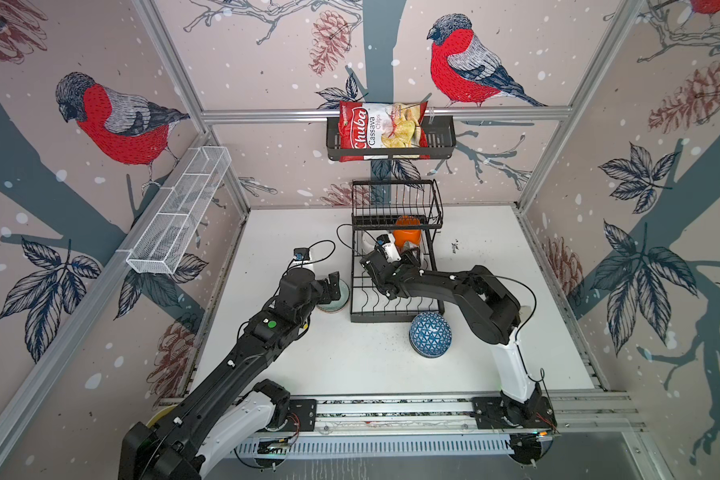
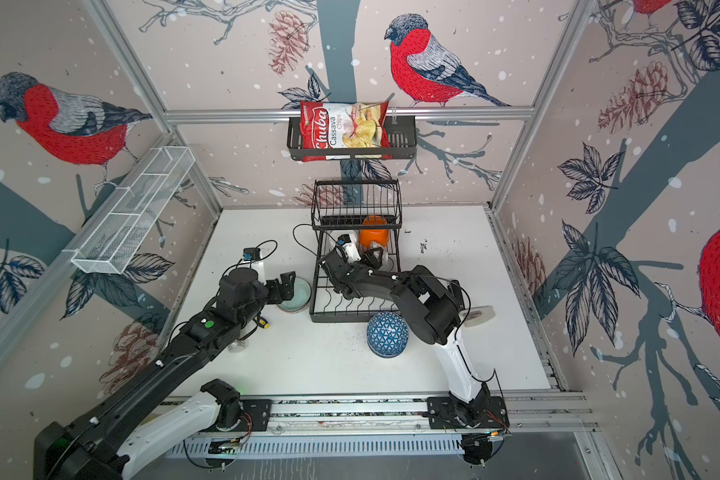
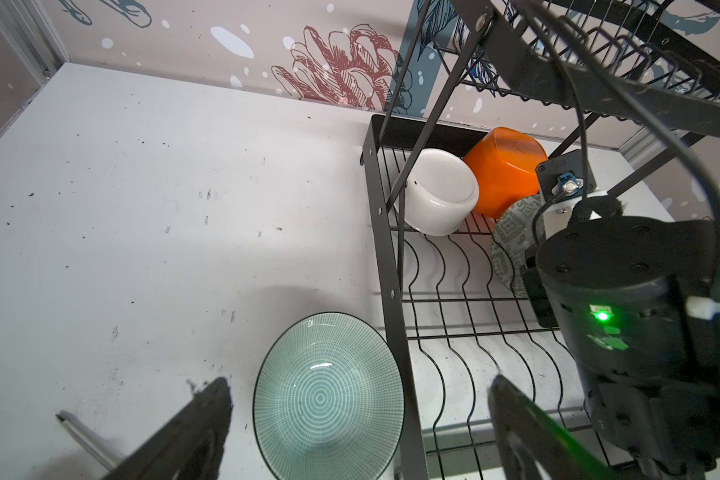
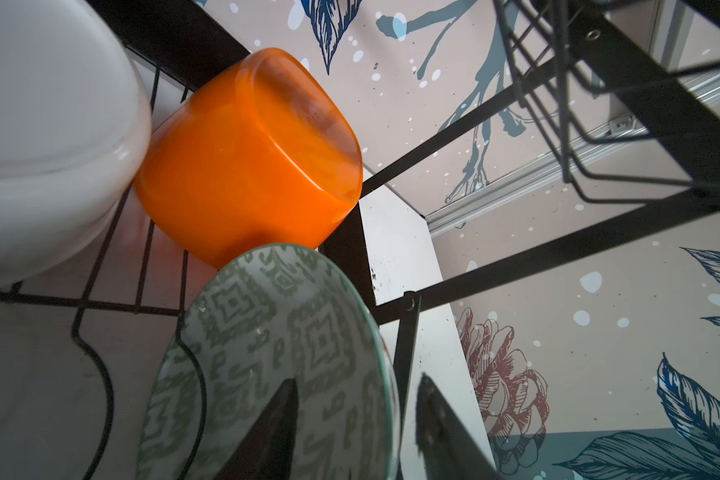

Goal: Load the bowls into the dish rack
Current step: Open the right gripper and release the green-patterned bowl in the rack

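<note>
Right gripper (image 4: 358, 380) half open, straddling rim of green-patterned bowl (image 4: 267, 353), which stands on edge in rack (image 1: 391, 318) by orange bowl (image 4: 246, 166), white bowl (image 4: 38, 145). Left gripper (image 3: 358, 380) wide over teal bowl (image 3: 329, 395) on table (image 1: 350, 365); blue bowl (image 1: 430, 334) just beside rack.

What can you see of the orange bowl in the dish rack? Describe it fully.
The orange bowl is a glossy, plastic-looking rounded square with soft corners. It lies tipped over on the lower-tier wires of the dish rack, at the back under the raised basket. Its flat base is turned up and outward, and its opening is hidden. The white bowl presses against one side. The green-patterned bowl stands just in front, seemingly touching.
</note>
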`<state>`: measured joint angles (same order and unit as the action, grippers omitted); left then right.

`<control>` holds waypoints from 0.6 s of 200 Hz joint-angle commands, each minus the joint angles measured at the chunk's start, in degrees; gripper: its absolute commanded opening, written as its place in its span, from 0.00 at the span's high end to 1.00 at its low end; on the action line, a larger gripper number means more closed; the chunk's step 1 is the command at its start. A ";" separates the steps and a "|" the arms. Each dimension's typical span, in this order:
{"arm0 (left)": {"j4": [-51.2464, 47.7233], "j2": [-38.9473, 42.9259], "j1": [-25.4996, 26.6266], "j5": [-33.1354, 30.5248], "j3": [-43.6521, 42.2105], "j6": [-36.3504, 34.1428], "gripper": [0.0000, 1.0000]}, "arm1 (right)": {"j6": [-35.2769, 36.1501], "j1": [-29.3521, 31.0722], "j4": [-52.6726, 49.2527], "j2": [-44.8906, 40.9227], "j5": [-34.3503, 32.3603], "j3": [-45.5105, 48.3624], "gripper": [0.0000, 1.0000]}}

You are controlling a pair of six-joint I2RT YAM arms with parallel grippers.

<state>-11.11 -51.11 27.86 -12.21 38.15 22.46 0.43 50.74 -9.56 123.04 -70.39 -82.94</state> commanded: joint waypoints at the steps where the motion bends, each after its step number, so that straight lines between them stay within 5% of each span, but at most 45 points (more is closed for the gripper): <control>1: 0.40 -0.12 -0.08 -0.97 -0.01 -0.28 0.05 | -2.56 0.04 -1.38 -1.30 1.29 -0.12 0.44; 120: -2.93 -1.87 -1.30 -3.33 0.97 2.55 0.04 | -9.03 0.39 -4.40 -10.20 10.79 3.16 0.13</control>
<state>-13.10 -52.47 27.09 -14.20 38.33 23.79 -4.80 50.98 -14.20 115.00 -62.08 -80.58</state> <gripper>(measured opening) 0.963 0.868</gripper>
